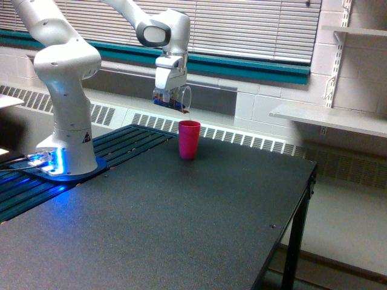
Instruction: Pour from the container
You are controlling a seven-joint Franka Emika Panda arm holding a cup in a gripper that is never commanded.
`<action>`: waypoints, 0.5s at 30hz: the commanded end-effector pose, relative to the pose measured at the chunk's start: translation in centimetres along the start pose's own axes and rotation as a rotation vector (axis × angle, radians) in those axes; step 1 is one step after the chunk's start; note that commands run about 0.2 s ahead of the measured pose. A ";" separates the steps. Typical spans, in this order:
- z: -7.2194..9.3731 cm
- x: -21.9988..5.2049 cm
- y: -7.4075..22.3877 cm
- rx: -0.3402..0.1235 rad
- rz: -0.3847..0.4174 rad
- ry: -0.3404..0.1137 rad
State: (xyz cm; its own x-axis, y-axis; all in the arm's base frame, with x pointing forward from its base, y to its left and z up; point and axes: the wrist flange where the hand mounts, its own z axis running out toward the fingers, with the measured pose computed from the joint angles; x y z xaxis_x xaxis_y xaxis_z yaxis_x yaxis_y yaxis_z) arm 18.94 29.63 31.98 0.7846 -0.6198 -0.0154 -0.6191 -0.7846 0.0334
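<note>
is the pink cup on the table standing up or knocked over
Upright. The pink cup stands on its base on the black table, open rim facing up, below the tilted clear container held by the gripper.

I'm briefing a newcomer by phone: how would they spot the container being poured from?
Find the white robot arm on the black table. Its pincer holds the container tilted above the pink cup. Unlike that opaque cup, it is clear glass.
</note>
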 end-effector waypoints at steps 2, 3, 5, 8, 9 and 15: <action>0.0 -0.2 -0.6 0.008 -0.034 -0.012; 0.0 -0.3 -0.7 0.007 -0.035 -0.013; 0.1 -0.3 -0.7 0.006 -0.036 -0.016; 0.3 -0.3 -0.7 0.001 -0.035 -0.021; 0.4 -0.3 -0.7 0.000 -0.033 -0.024; 0.8 -0.2 -0.7 -0.005 -0.034 -0.043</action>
State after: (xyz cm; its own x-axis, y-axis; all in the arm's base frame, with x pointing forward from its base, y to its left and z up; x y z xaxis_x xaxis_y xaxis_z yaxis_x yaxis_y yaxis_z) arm 18.94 30.12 31.26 0.7923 -0.6085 -0.0447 -0.6069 -0.7935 0.0447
